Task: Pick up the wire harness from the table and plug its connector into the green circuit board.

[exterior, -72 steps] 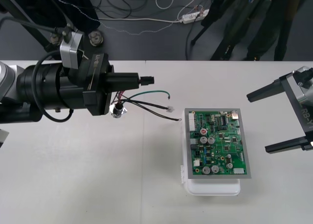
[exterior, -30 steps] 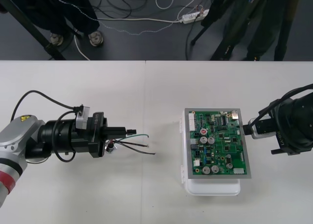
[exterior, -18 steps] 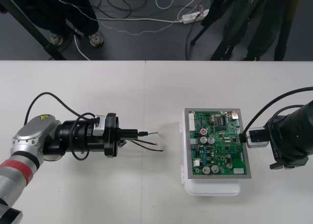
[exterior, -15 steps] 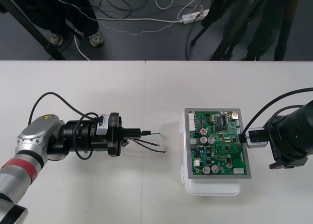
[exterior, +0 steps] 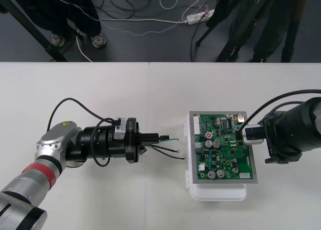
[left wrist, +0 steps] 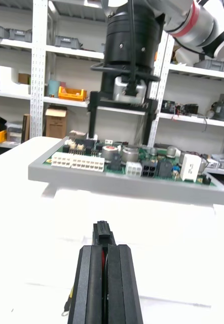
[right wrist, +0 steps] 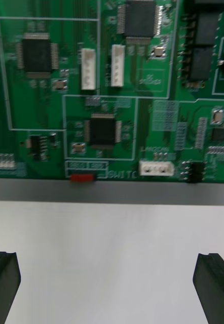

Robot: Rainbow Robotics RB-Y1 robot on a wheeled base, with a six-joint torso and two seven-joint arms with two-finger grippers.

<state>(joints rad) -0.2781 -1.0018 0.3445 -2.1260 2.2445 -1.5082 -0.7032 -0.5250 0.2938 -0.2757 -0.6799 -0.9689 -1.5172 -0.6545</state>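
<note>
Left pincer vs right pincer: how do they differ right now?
Left pincer is shut on the harness plug; right pincer is open, holding nothing. Left pincer sits left of the green circuit board, short of it; right pincer is at its right edge. Both point toward the board.

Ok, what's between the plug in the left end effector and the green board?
Only bare table lies ahead of the plug, per the left wrist view; the front view shows loose wires trailing alongside, short of the board.
</note>
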